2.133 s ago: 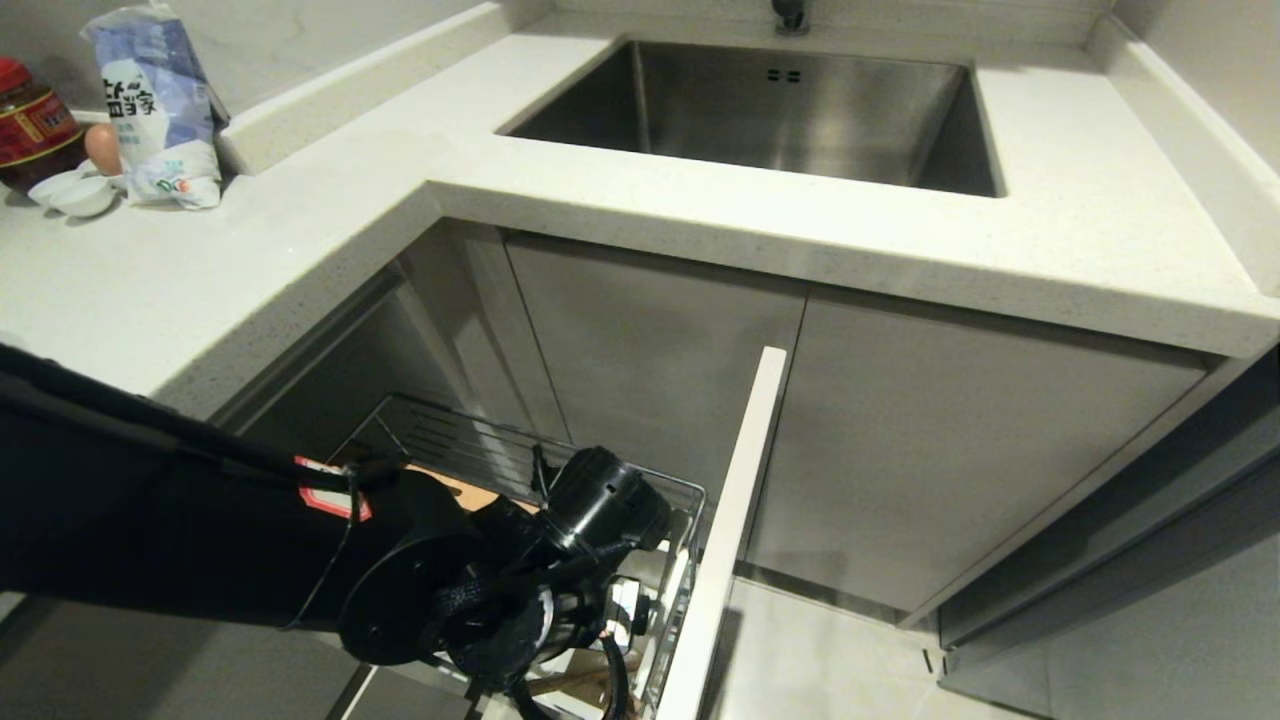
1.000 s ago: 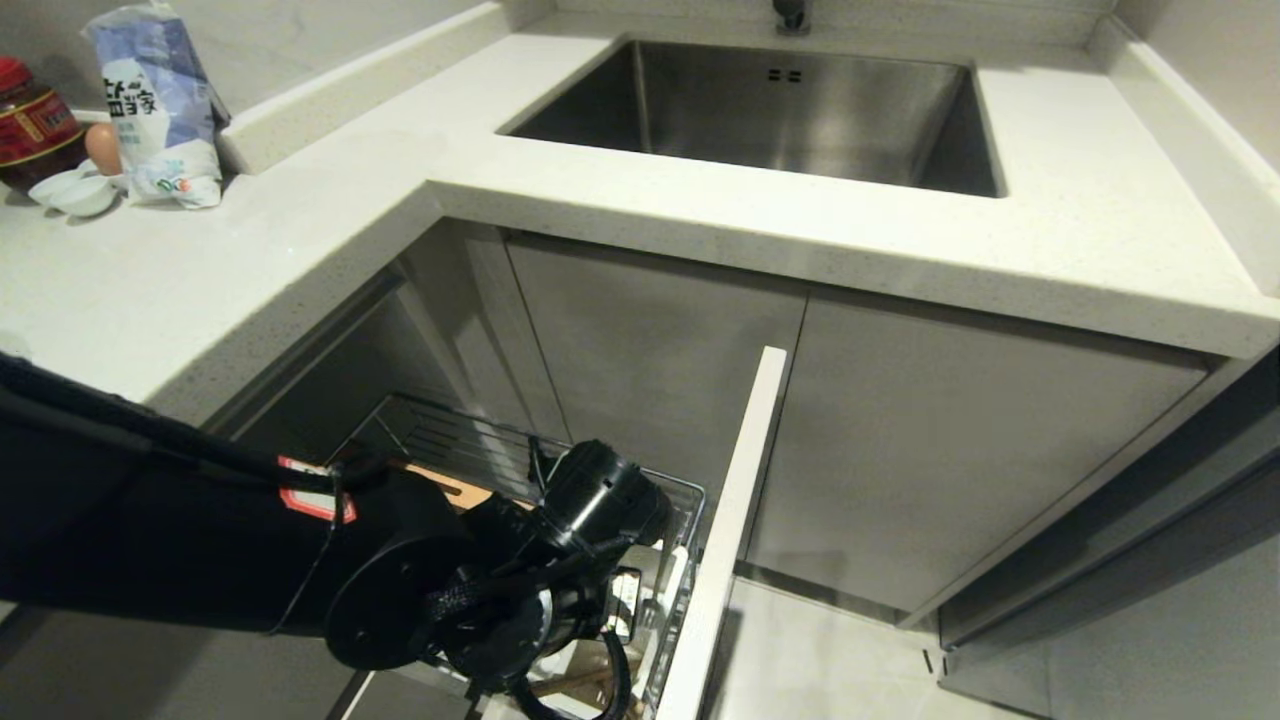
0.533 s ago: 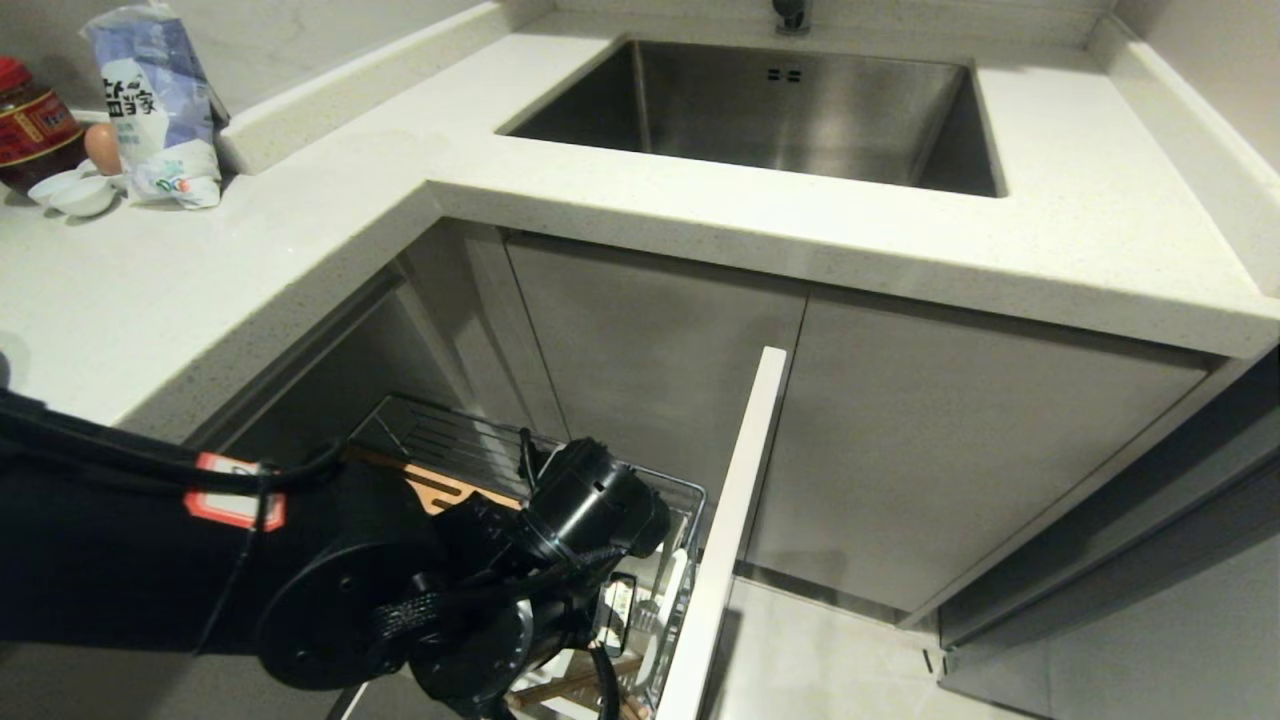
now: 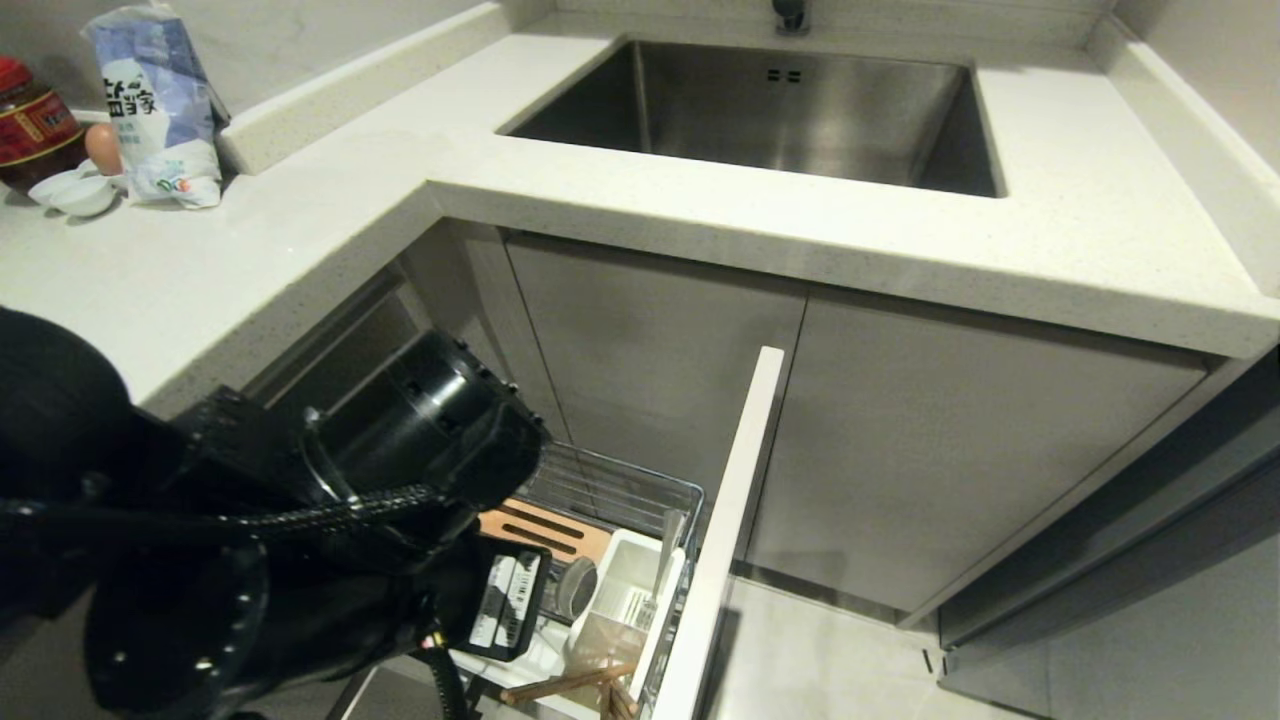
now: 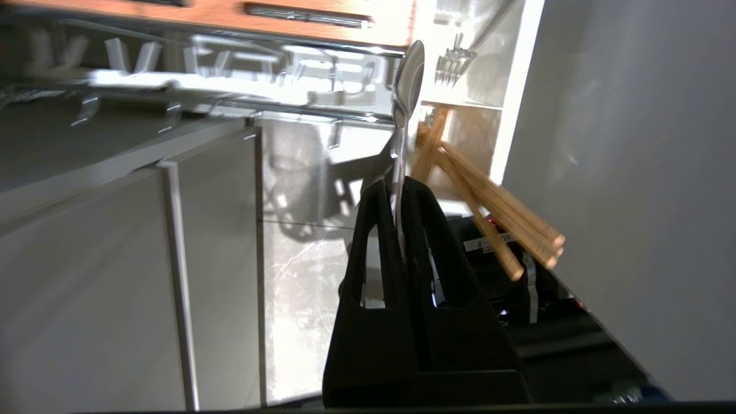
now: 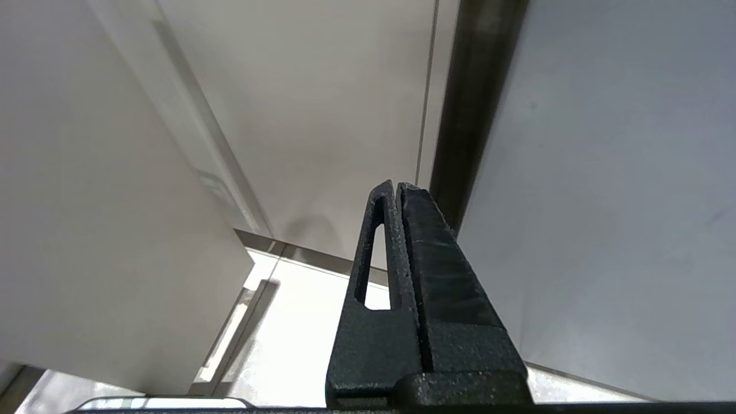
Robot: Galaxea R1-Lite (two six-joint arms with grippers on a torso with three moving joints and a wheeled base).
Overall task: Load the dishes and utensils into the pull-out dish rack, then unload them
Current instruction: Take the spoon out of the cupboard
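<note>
The pull-out dish rack (image 4: 640, 490) stands drawn out under the counter, with its wooden bar (image 4: 545, 528), white caddy (image 4: 630, 590) and pale front (image 4: 730, 520). My left gripper (image 5: 397, 183) is shut on the handle of the silver spoon (image 5: 409, 75), held above the rack beside the caddy. The spoon's bowl (image 4: 577, 585) points away from the fingers. The wooden chopsticks (image 5: 489, 207) lean in the caddy (image 5: 506, 103), close beside the gripper, their ends showing (image 4: 560, 685). My right gripper (image 6: 397, 185) hangs parked by the cabinet fronts, shut on nothing. The dishes are out of view.
A steel sink (image 4: 800, 100) is set in the white counter (image 4: 1050, 230) above closed cabinet doors (image 4: 650, 350). At the far left stand a bag (image 4: 155, 100), a red-lidded jar (image 4: 30, 120) and small white saucers (image 4: 75, 190). A fork (image 5: 454, 57) sits in the caddy.
My left arm has risen out of the rack and its wrist has turned, bringing the spoon up with it. The wooden bar and caddy, partly covered before, now show more.
</note>
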